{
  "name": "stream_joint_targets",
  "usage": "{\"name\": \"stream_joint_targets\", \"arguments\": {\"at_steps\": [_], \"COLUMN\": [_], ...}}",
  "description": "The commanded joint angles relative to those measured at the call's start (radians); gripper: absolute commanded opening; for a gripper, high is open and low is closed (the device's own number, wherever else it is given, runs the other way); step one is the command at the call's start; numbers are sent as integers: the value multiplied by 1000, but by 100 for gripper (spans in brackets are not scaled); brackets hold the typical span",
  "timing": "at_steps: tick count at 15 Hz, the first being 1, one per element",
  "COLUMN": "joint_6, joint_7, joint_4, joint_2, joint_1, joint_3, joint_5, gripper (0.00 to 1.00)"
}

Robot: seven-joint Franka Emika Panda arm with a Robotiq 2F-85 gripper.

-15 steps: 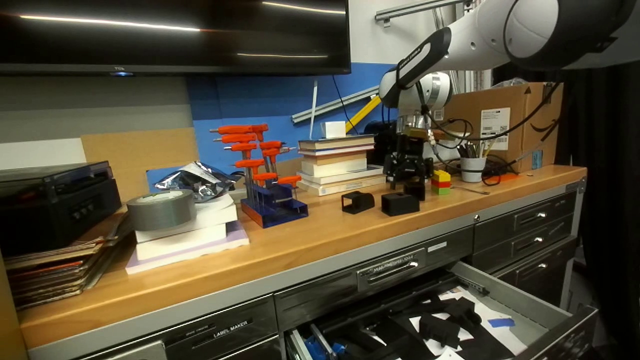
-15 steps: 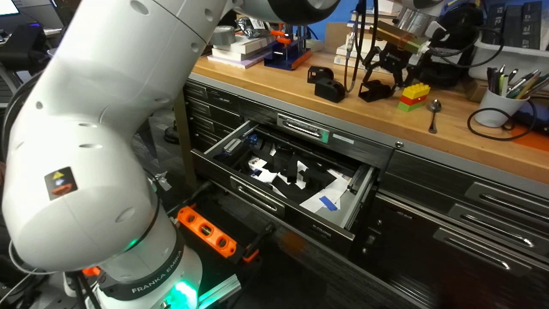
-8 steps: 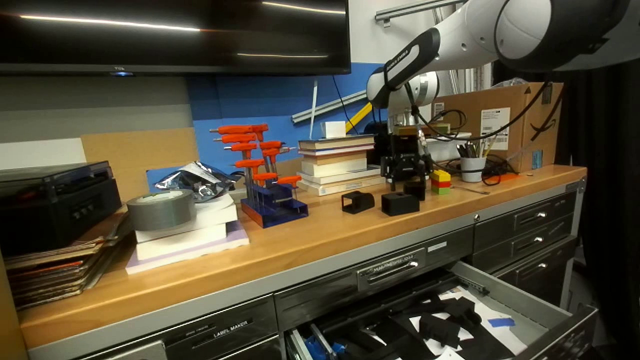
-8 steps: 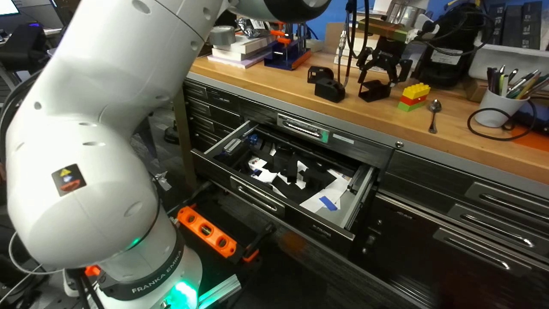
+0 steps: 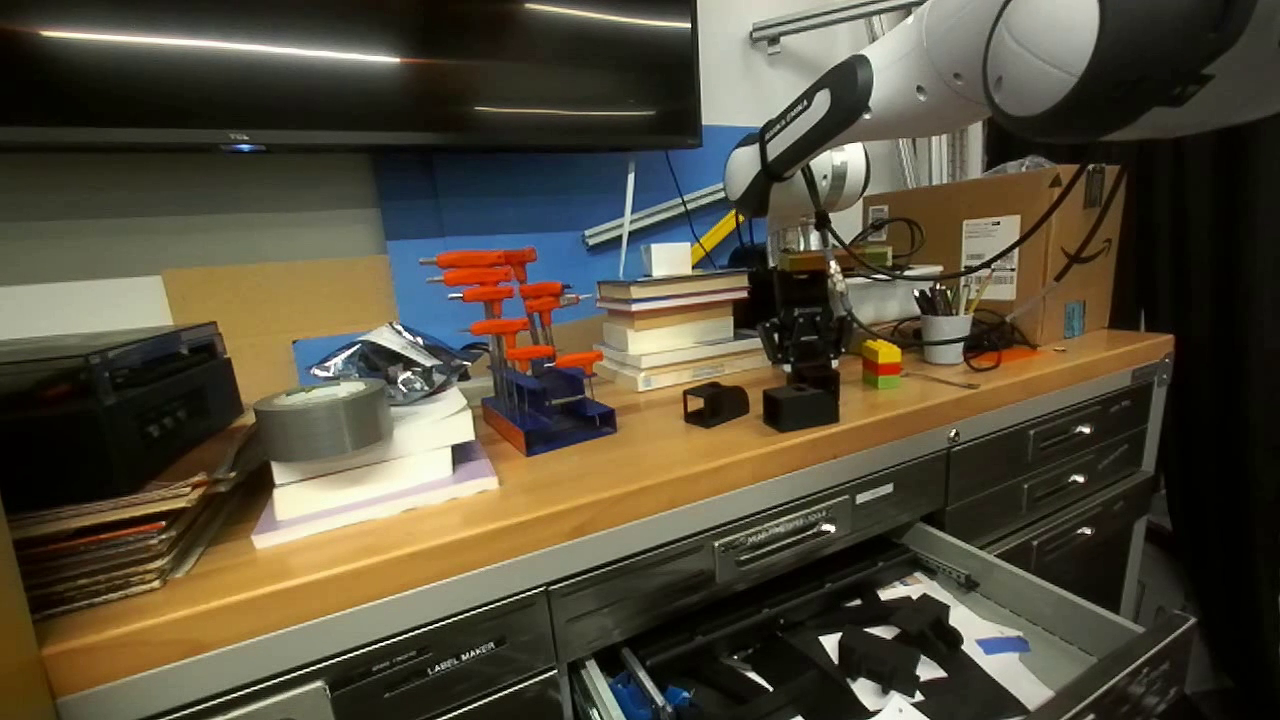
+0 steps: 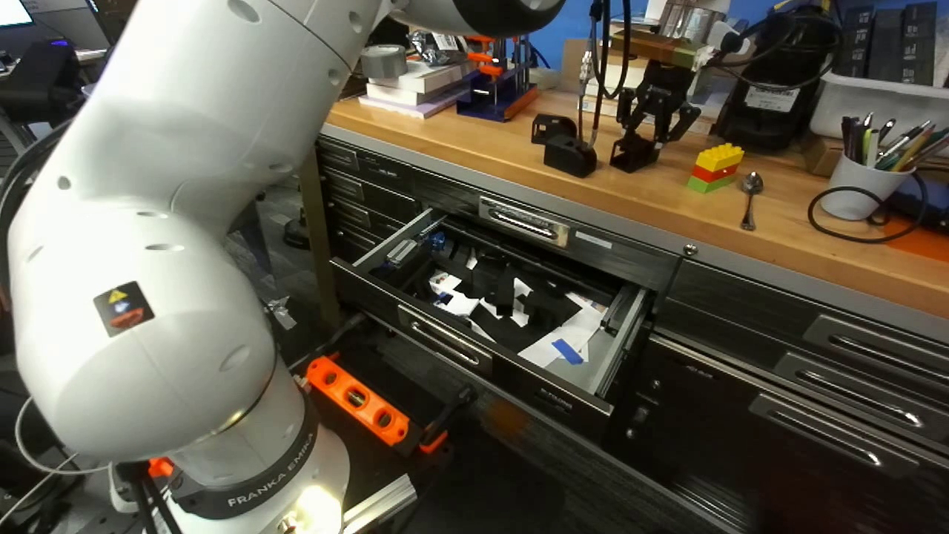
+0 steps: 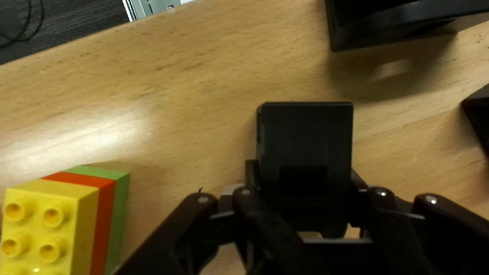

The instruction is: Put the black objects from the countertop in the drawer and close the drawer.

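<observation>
Fingers (image 7: pixel 252 173) of the black jointed gripper (image 7: pixel 305 179): narrowed, with a small matte-black block (image 7: pixel 305 133) held between their tips; its far end is seen jutting towards 12 o'clock in the wrist view. Whether the piece is lifted from the light-brown wooden countertop (image 7: pixel 172 114) cannot be told. Same view, about it: a second matte-black block (image 7: pixel 382 30), at 1 o'clock, apart; a third matte-black block (image 7: pixel 479 107), between 2 and 3; a yellow, red and green toy-brick stack (image 7: pixel 65 225), between 8 and 9. Wide, dark-grey metal drawer (image 6: pixel 511 371): pulled out, between 7 and 8 o'clock of the grip in an exterior view. Handling, as judged: a straight lift is advised before sideways travel, so that the 1 o'clock neighbour and the countertop's front edge are cleared; slow carriage is preferred, as the jutting end may dip; release is best made low, within the drawer's rim.
</observation>
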Motion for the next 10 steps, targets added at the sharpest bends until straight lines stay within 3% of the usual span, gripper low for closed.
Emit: {"name": "stream_joint_targets", "arguments": {"at_steps": [1, 10], "joint_6": [5, 51], "joint_7": [0, -97], "joint_4": [-30, -356], "joint_2": [-33, -362], "joint_1": [4, -69], "joint_3": [-1, 6], "joint_5": [-3, 55], "gripper": [26, 27]}}
